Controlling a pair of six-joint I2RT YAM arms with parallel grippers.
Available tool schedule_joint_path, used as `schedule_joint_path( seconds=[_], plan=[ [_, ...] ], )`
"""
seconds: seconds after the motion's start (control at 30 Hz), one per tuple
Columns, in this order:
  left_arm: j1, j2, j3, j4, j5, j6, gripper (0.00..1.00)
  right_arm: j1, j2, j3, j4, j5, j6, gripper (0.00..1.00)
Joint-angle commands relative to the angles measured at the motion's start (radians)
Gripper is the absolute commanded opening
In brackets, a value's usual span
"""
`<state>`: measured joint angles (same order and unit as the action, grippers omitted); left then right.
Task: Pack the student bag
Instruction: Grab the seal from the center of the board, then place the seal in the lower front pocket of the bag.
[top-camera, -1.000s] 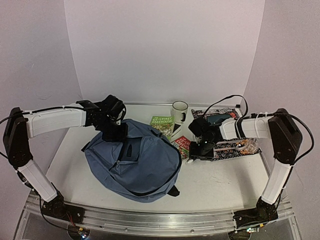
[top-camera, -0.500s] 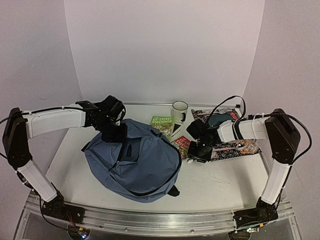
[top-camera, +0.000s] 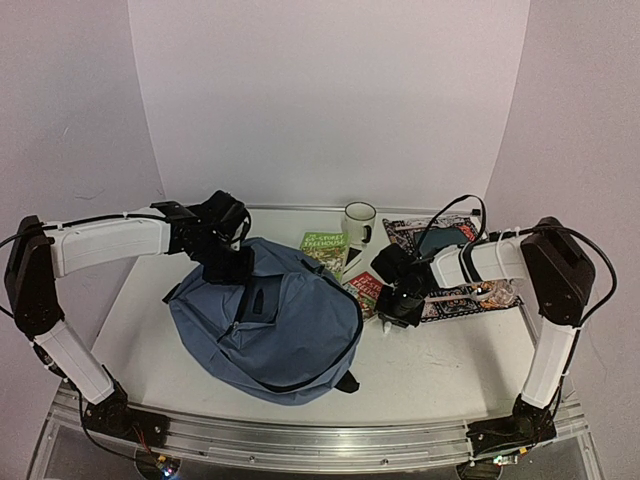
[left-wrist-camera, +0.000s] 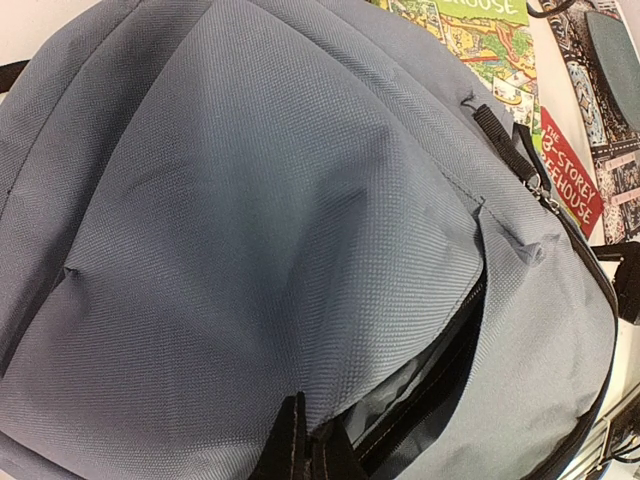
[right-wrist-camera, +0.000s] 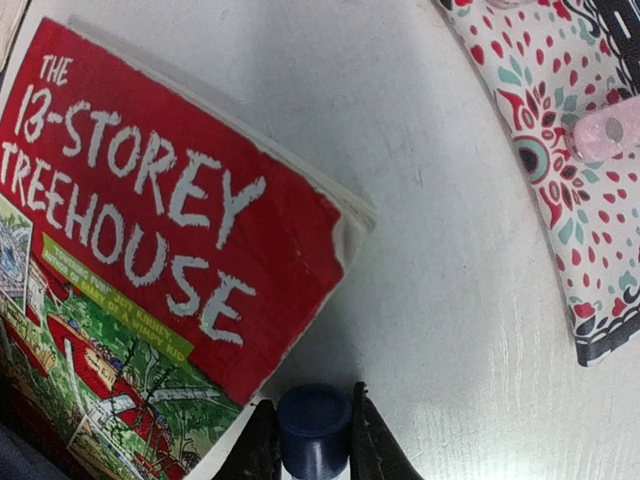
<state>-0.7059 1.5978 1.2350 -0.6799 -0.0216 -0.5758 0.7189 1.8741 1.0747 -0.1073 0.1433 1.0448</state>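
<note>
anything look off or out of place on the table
Minor only: the red book has a worn, whitened edge with a curling corner and lies askew beside the student bag. Nothing looks spilled.

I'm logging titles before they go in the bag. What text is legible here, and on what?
"THE 13-STOREY TREEHOUSE" on the red book.
"HOUSE" on the green book, rest cut off at the frame edge.
Small print under the red book's title: too blurred.
No text seen on the student bag, mug or the small blue cylinder in the right claw.
</note>
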Motion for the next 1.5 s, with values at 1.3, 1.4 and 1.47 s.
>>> schedule_joint_path(
  seconds=[1.3, 1.4, 1.47],
  plan=[
    [0.006, 0.031, 0.085, 0.042, 0.247, -0.042, 0.0, 0.28, 0.221, 0.556, 0.286, -0.31, 0.037, 0.08],
    [0.006, 0.026, 0.078, 0.061, 0.279, -0.056, 0.0, 0.279, 0.253, 0.57, 0.291, -0.289, 0.052, 0.09],
    [0.006, 0.023, 0.074, 0.073, 0.3, -0.066, 0.0, 0.28, 0.266, 0.572, 0.293, -0.26, 0.065, 0.11]
  ],
)
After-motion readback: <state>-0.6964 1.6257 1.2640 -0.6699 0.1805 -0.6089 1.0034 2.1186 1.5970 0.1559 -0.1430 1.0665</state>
